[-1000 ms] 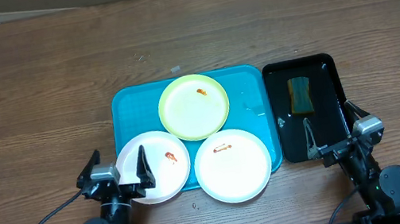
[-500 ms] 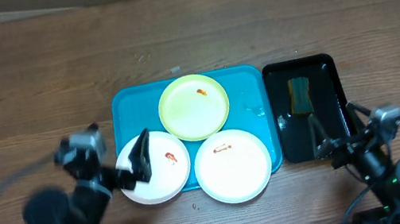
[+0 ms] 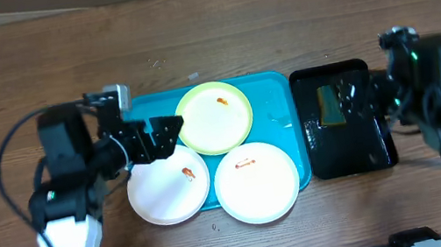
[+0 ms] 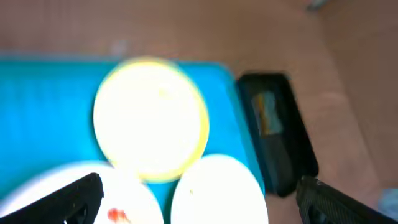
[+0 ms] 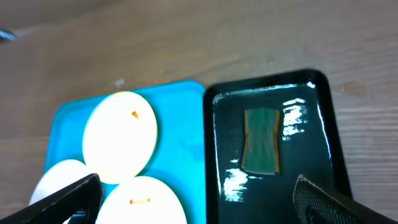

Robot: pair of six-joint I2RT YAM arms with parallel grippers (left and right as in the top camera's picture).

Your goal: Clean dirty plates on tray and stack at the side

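The turquoise tray [image 3: 279, 127] holds a pale yellow-green plate [image 3: 214, 117] at the back and two white plates, one at the front left [image 3: 169, 189] and one at the front right [image 3: 257, 184]. Each has a small red-orange smear. My left gripper [image 3: 163, 139] is open and empty, above the tray's left side between the yellow-green and left white plates. In the left wrist view [image 4: 199, 202] the plates are blurred below it. My right gripper [image 3: 352, 98] is open and empty above the black tray [image 3: 367, 149]; in the right wrist view [image 5: 196, 199] it is spread wide.
The narrow black tray sits right of the turquoise one, wet, with a green-and-yellow sponge [image 3: 330, 103] in it; the sponge also shows in the right wrist view [image 5: 260, 140]. Both white plates overhang the tray's front rim. Small crumbs [image 3: 156, 62] lie on the wooden table.
Both arms have lifted from their rest at the table's front edge and swung forward. The left gripper is now over the turquoise tray, the right over the black tray. The plates have not moved.
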